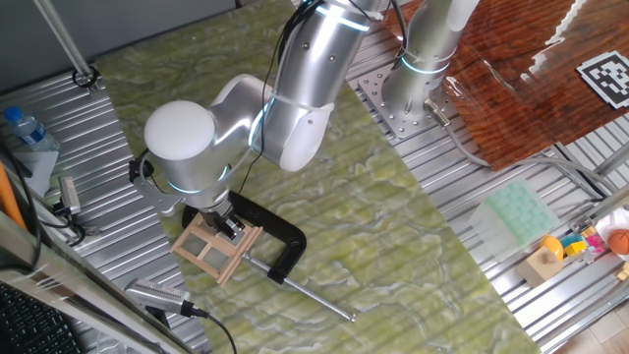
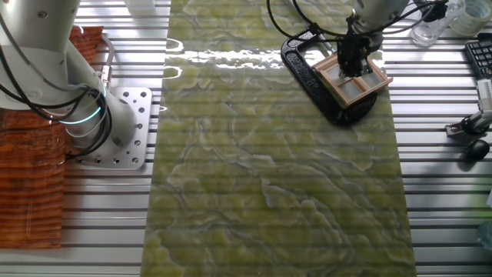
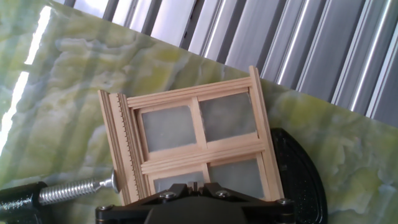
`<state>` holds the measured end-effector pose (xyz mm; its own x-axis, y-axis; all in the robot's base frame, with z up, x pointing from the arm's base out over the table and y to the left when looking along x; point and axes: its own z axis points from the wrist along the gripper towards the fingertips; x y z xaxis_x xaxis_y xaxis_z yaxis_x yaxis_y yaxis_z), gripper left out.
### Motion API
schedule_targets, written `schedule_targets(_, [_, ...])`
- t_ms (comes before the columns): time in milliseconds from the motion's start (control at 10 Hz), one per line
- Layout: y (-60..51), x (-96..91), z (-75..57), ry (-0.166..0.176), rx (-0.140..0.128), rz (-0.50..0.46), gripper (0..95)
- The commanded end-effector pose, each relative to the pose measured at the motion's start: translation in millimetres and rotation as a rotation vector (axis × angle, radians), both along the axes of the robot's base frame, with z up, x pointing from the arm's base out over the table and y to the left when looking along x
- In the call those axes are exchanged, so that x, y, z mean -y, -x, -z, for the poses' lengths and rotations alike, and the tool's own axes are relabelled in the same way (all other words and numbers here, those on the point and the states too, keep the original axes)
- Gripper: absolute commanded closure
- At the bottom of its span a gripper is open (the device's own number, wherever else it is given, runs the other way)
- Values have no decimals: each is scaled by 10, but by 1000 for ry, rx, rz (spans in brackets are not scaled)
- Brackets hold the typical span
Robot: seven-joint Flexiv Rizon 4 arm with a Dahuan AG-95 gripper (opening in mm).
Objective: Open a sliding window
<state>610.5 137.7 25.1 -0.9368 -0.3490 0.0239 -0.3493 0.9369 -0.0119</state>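
Observation:
The sliding window (image 1: pixel 216 246) is a small tan wooden frame with four greyish panes. It lies flat on the green marbled mat, held in a black C-clamp (image 1: pixel 283 239). It also shows in the other fixed view (image 2: pixel 357 83) and fills the hand view (image 3: pixel 193 140). My gripper (image 1: pixel 228 224) stands right over the window's top face (image 2: pixel 354 65). In the hand view the gripper (image 3: pixel 199 185) has its two fingertips drawn close together about the window's middle vertical bar. The bar's lower part is hidden by the hand.
The clamp's steel screw rod (image 1: pixel 314 295) sticks out over the mat toward the front. The clamp body (image 3: pixel 298 180) hugs the window's side. A water bottle (image 1: pixel 25 126), tools (image 1: pixel 157 295), a green tray (image 1: pixel 516 211), toys (image 1: pixel 580 246) and the arm's base (image 2: pixel 100 123) stand around the mat.

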Motion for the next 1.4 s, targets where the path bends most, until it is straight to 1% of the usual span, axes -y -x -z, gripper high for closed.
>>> schedule_targets(100, [0, 2, 9, -5, -2, -8, 950])
schedule_targets(1400, [-6, 10, 45, -5, -3, -12, 950])
